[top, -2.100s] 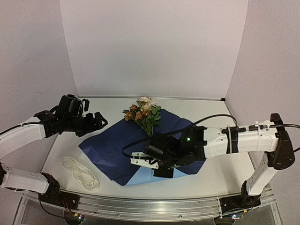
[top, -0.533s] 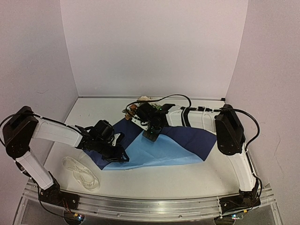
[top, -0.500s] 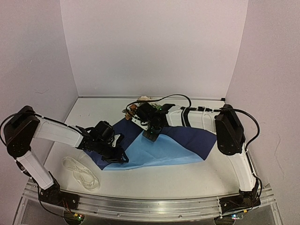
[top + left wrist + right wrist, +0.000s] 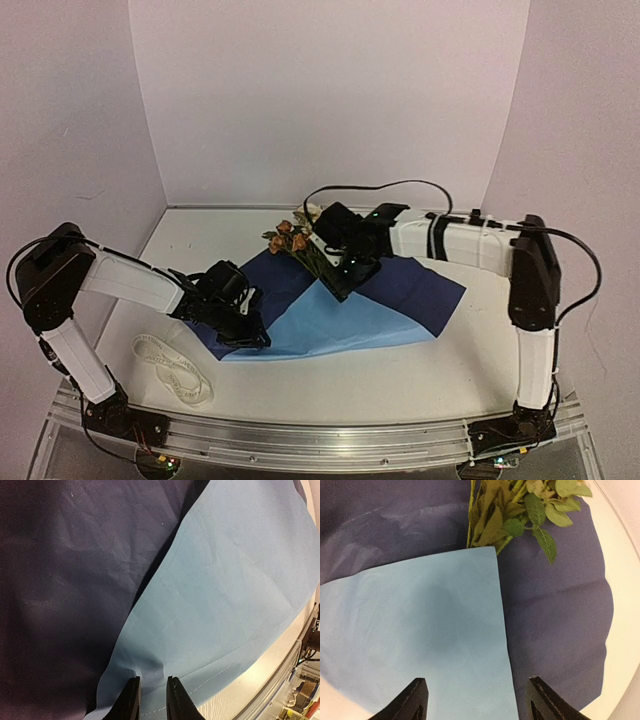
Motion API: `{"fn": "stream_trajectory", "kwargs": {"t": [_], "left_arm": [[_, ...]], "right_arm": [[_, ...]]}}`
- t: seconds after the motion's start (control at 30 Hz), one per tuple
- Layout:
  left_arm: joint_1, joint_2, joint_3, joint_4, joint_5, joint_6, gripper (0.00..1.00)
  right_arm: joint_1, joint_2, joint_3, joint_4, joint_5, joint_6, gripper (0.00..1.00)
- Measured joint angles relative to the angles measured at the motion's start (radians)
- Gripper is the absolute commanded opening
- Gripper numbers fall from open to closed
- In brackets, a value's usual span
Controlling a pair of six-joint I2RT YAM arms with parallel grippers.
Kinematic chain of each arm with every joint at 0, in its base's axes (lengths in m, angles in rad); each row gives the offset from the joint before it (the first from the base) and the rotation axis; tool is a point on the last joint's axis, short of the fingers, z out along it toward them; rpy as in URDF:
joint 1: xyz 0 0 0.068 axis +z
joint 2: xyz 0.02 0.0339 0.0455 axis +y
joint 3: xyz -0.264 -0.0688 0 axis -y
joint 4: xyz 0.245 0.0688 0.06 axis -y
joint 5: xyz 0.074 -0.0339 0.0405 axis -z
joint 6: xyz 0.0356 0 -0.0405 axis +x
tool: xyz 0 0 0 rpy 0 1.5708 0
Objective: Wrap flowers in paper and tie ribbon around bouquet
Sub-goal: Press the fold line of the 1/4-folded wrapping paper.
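Flowers [image 4: 293, 238] on paper [image 4: 360, 318], ribbon [image 4: 170, 368] seemingly apart

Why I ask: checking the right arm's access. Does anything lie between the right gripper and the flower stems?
Yes. The folded light-blue flap of the paper lies over the lower stems, directly under the open right gripper. Only the leafy upper part of the flowers shows beyond the flap's corner.

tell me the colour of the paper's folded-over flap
The flap is light blue, the rest navy; best in the right wrist view.

Top camera looks down from behind on the whole table [image 4: 450, 370]. Both wrist cameras face down, close over the same paper [image 4: 225, 605].
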Motion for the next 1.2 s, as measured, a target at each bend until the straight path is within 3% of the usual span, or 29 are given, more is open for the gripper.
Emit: {"fn": "stream_trajectory", "kwargs": {"t": [0.1,0.23,0.53,0.8,1.2], "left_arm": [[0.000,0.002,0.004,-0.001,-0.008,-0.001,0.19],[0.000,0.002,0.004,-0.001,-0.019,-0.001,0.19],[0.000,0.002,0.004,-0.001,-0.023,0.000,0.19],[0.002,0.002,0.002,0.001,-0.025,0.000,0.18],[0.026,0.002,0.000,0.003,-0.017,0.000,0.17]], "right_arm": [[-0.001,-0.160,-0.108,0.006,-0.087,0.167,0.45],[0.007,-0.298,-0.310,0.145,-0.239,0.428,0.34],[0.094,-0.185,-0.564,0.566,-0.323,0.761,0.26],[0.092,-0.167,-0.697,0.808,-0.276,0.866,0.25],[0.050,-0.245,-0.895,0.928,-0.246,0.885,0.26]]}}
